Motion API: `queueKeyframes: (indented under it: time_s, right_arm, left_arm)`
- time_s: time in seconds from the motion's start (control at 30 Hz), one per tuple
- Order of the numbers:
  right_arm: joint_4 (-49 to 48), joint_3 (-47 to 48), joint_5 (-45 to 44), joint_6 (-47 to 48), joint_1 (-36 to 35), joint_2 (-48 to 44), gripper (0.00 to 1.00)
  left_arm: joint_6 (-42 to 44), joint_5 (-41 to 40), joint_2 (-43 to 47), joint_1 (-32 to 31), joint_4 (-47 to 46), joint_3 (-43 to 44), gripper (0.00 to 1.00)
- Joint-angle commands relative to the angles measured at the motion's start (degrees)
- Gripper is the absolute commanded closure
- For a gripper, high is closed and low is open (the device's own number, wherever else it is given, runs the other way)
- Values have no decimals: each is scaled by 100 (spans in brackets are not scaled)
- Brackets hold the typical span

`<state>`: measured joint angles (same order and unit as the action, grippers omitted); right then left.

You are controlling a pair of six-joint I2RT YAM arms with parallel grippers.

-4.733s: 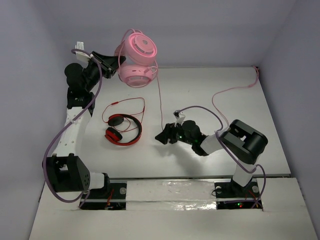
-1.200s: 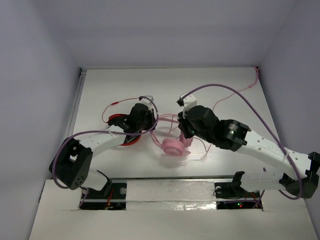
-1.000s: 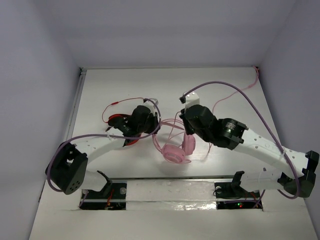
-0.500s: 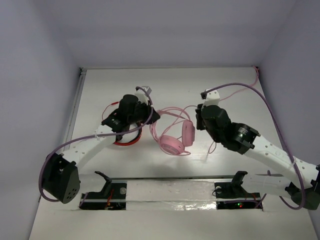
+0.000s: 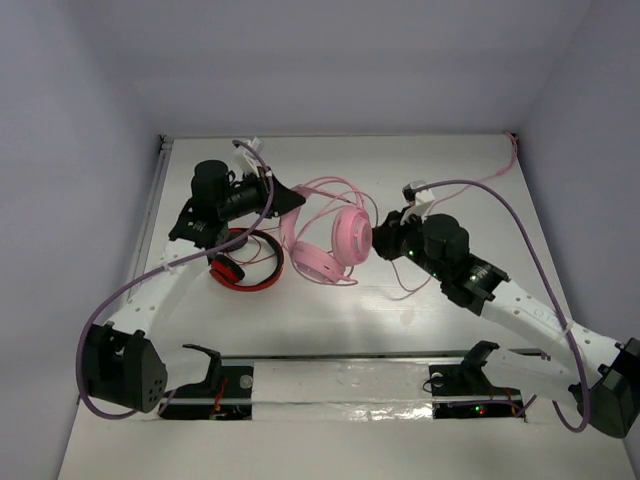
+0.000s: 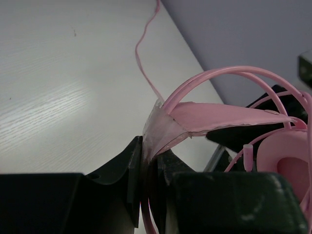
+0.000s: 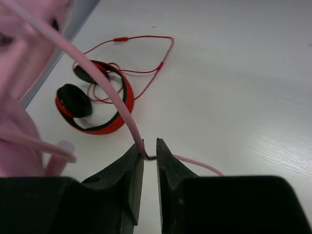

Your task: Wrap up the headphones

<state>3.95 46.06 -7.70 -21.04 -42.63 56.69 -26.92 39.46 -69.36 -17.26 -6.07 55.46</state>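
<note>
The pale pink headphones point(image 5: 338, 240) hang above the table's middle, ear cups down. My left gripper point(image 5: 285, 197) is shut on their headband strap point(image 6: 209, 117); in the left wrist view the left gripper point(image 6: 150, 146) pinches the strap's end, and one ear cup point(image 6: 287, 156) shows at the right. My right gripper point(image 5: 385, 240) sits just right of the cups. In the right wrist view the right gripper point(image 7: 149, 142) is open a little, and the thin pink cable point(image 7: 117, 97) bends loosely through the gap. The cable point(image 5: 420, 290) trails off to the back right corner.
Red-and-black headphones point(image 5: 240, 265) with a red cable point(image 7: 141, 41) lie on the table under the left arm, left of the pink pair. The pink cable's far end reaches the right wall point(image 5: 515, 150). Walls close the table point(image 5: 480, 200) at the back and on both sides.
The left gripper has carried the headphones to the front and to the right, lower over the table. The right gripper's jaws have nearly closed around the cable, and its arm has risen higher.
</note>
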Motion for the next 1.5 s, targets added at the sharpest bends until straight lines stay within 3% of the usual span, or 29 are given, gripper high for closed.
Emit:
queueKeyframes:
  time_s: [0.0,0.23,0.47,0.7,0.83,1.07,1.1,1.17,1.23,1.37,1.47]
  right_arm:
    - [-1711,-352,1296,-120,124,-27,77]
    - [-2696,-800,1615,-234,124,676,62]
    - [-3163,-1179,1641,-305,124,992,48]
    - [-3111,-942,1385,-138,124,1467,46]
    - [-3119,-933,1334,-137,124,1774,43]
    - [-2935,-669,886,3,317,2521,42]
    - [-2874,-660,841,3,317,2558,43]
    - [-2785,-721,928,-49,317,2445,77]
    - [-2759,-783,1077,-146,317,2295,95]
    - [-2767,-818,1858,-480,317,2110,99]
    - [-2680,-774,1948,-559,36,2127,100]
  left_arm:
    - [-919,817,318,178,-1000,658,100]
    - [-1754,860,353,626,-1309,1431,100]
    - [-3229,1467,29,1285,-2582,1740,100]
    - [-3171,1354,-25,1496,-2338,2205,100]
    - [-3881,1520,-42,2059,-2935,2494,100]
    - [-4216,1494,-60,2305,-2962,2935,100]
    - [-4243,1494,-51,2306,-2962,2918,100]
    - [-4243,1468,-33,2358,-2962,2786,100]
    - [-4287,1372,-7,2358,-3076,2463,100]
    - [-4331,933,54,2358,-3146,1934,100]
    - [-4339,599,54,2358,-3208,1539,100]
